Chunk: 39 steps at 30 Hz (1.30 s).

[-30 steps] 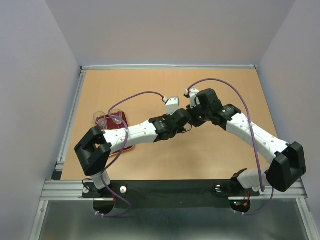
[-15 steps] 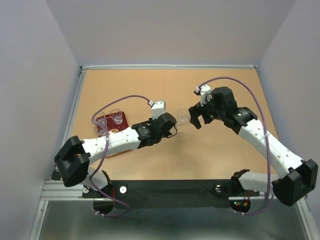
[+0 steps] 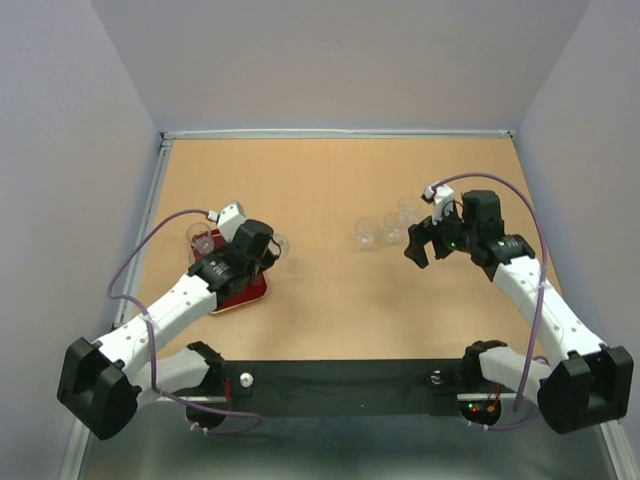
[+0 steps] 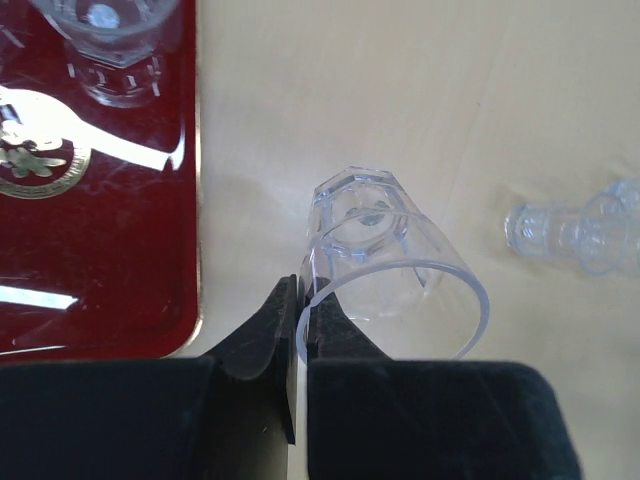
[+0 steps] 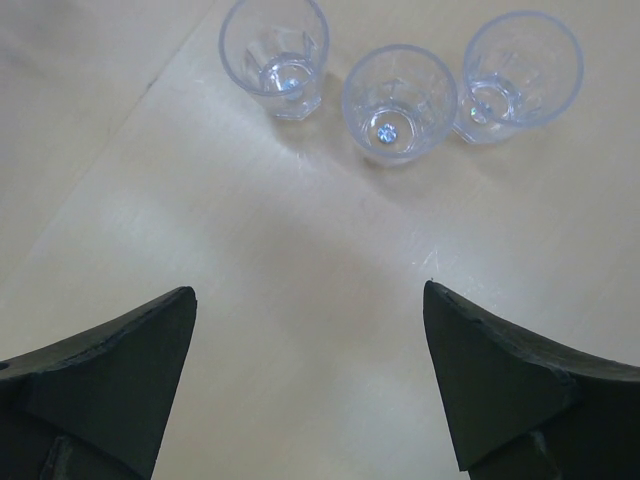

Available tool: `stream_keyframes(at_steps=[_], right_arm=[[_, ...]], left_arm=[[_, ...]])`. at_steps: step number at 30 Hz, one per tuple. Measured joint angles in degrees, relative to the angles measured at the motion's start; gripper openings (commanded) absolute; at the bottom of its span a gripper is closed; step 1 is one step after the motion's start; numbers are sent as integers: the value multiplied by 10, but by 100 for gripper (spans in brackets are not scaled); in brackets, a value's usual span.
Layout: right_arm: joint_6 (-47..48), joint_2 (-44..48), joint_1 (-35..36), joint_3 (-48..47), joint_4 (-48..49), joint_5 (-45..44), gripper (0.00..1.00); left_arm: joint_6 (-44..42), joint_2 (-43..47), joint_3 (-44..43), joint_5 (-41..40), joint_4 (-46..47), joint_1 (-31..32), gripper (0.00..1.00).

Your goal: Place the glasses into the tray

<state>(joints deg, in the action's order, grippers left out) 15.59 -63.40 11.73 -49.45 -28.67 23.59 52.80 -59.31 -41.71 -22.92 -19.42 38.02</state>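
My left gripper (image 3: 268,252) is shut on the rim of a clear glass (image 4: 392,262), one finger inside and one outside. This held glass (image 3: 279,247) hangs over the table just right of the dark red tray (image 4: 100,230). The tray (image 3: 248,292) lies at the left, mostly under my left arm. At least two glasses stand on the tray, and one shows at its far edge (image 3: 203,240) from above. Three glasses (image 5: 275,55) (image 5: 398,100) (image 5: 520,75) stand in a row on the table ahead of my right gripper (image 5: 309,290). That right gripper (image 3: 420,246) is open and holds nothing.
The row of three glasses (image 3: 367,232) (image 3: 392,226) (image 3: 410,210) sits right of the table's centre. Bare wooden tabletop (image 3: 320,290) stretches between the two arms. A metal rail (image 3: 140,250) borders the table's left edge, close to the tray.
My right gripper has opened and drawn back to the right, leaving a glass standing near the centre. My left arm has swung left with its glass to the tray's right edge.
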Motion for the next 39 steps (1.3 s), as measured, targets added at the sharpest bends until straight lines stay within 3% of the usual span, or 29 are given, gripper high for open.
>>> stream_keyframes(at_steps=[7, 20, 29, 39], right_arm=[[3, 83, -2, 28, 19, 13, 100], [3, 84, -4, 28, 34, 11, 100], [3, 84, -4, 28, 34, 8, 100], [3, 84, -4, 28, 34, 6, 100]], left_arm=[[21, -15, 0, 4, -49, -82, 0], [6, -44, 5, 44, -41, -200, 0], [-14, -85, 10, 64, -23, -236, 0], [-28, -114, 12, 82, -9, -260, 26]])
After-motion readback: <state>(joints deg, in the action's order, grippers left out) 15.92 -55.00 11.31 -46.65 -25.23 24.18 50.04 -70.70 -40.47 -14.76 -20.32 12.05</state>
